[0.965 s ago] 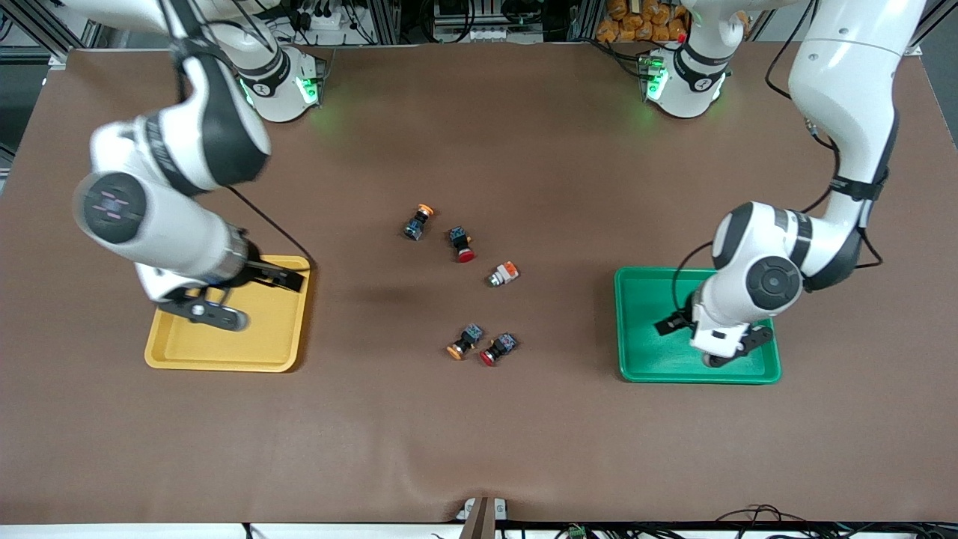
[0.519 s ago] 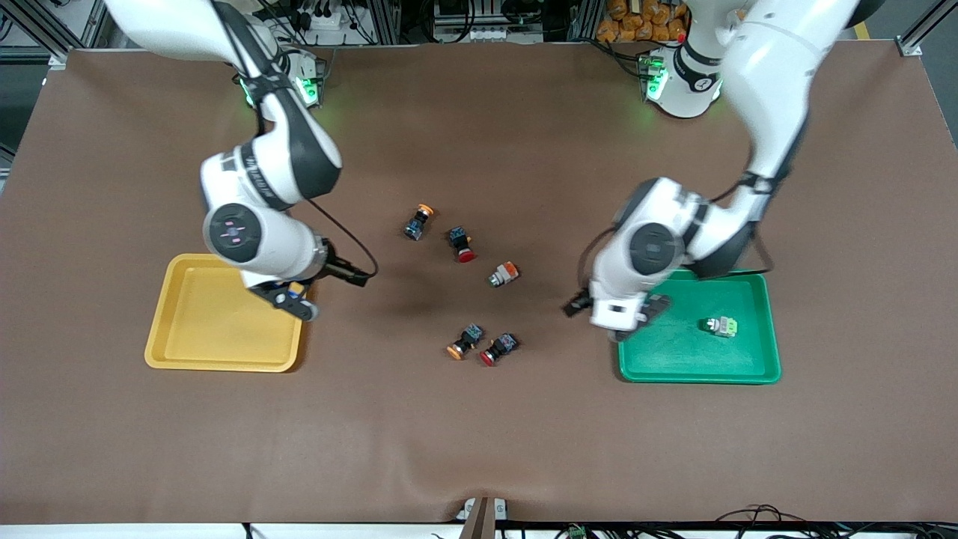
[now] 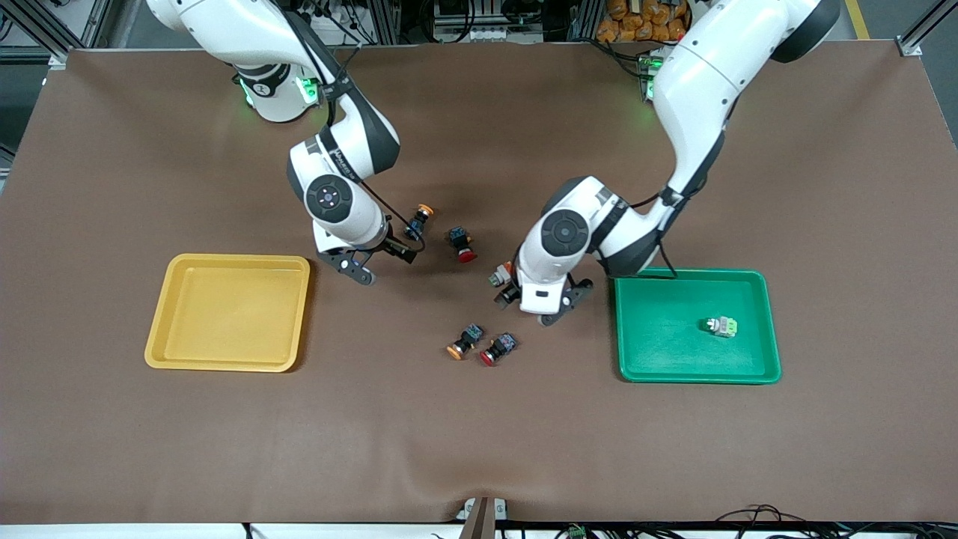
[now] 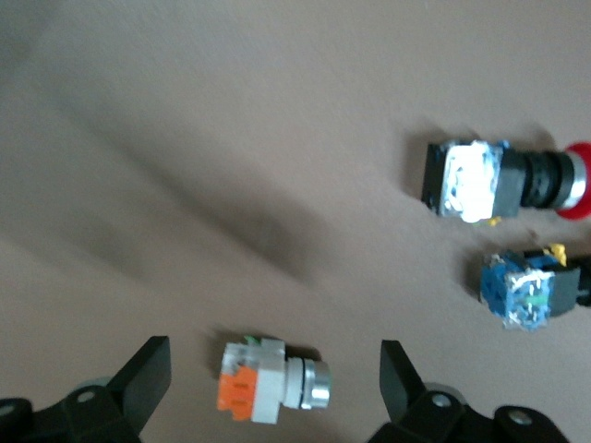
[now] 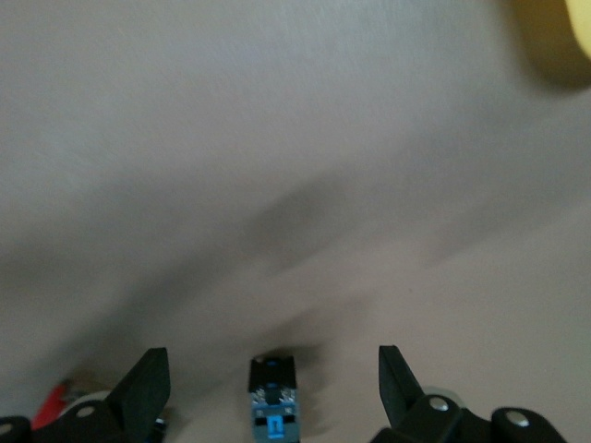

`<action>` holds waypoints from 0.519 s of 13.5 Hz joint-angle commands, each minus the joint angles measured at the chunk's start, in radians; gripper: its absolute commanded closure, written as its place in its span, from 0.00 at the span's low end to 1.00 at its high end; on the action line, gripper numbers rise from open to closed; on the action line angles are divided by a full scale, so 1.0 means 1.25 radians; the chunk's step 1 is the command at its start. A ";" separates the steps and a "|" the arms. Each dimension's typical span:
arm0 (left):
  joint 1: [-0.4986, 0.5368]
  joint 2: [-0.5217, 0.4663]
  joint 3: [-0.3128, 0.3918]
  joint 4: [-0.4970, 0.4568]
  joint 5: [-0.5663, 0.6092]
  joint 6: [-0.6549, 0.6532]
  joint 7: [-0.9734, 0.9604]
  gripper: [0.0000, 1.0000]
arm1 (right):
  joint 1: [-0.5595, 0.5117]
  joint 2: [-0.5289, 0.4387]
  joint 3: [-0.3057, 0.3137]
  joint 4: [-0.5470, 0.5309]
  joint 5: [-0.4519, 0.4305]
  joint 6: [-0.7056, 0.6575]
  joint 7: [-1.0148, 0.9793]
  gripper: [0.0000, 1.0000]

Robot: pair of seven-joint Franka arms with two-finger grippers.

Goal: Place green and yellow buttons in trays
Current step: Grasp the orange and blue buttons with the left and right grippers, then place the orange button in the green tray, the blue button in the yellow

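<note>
L gripper (image 3: 540,299) hangs over the mat mid-table, just beside the green tray (image 3: 651,359) on its right-arm-end side. Fingers spread wide, nothing held; in L wrist view (image 4: 275,406) the silvery button w/ orange block (image 4: 270,390) lies on the mat between the two fingertips (image 4: 148,378), touching neither. Front view shows same button (image 3: 501,274) half tucked under the L wrist.

R gripper (image 3: 378,262) is over the mat between the yellow tray (image 3: 176,352) and the button cluster. Also released, jaws wide apart. R wrist view (image 5: 275,406): a dark-bodied button (image 5: 273,399) sits in the gap between the fingers (image 5: 148,383), no contact. In front view that's the orange-yellow-cap button (image 3: 418,221), just beside the R wrist, farther from cam than the others.

Other buttons:
- light-green-block button (image 3: 721,326) lies inside green tray, toward L-arm end of it.
- 2nd orange-yellow-cap button (image 3: 464,341) on the mat, nearer cam, touching or nearly touching a red-cap button (image 3: 498,349) beside it.
- another red-cap button (image 3: 461,244) mid-table, between the two grippers.

Yellow tray holds no button; sits at R-arm end of table. Green tray at L-arm end.
</note>
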 commanded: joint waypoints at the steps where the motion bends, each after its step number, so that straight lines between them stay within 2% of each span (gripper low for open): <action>1: -0.023 0.022 0.010 0.007 0.004 0.026 -0.017 0.00 | 0.027 -0.026 -0.004 -0.044 0.013 0.027 0.035 0.00; 6: -0.056 0.047 0.016 -0.001 0.005 0.028 -0.034 0.00 | 0.074 -0.020 -0.004 -0.110 0.036 0.139 0.053 0.01; 7: -0.057 0.052 0.016 -0.001 0.005 0.030 -0.039 0.00 | 0.090 -0.016 -0.004 -0.114 0.036 0.149 0.056 0.16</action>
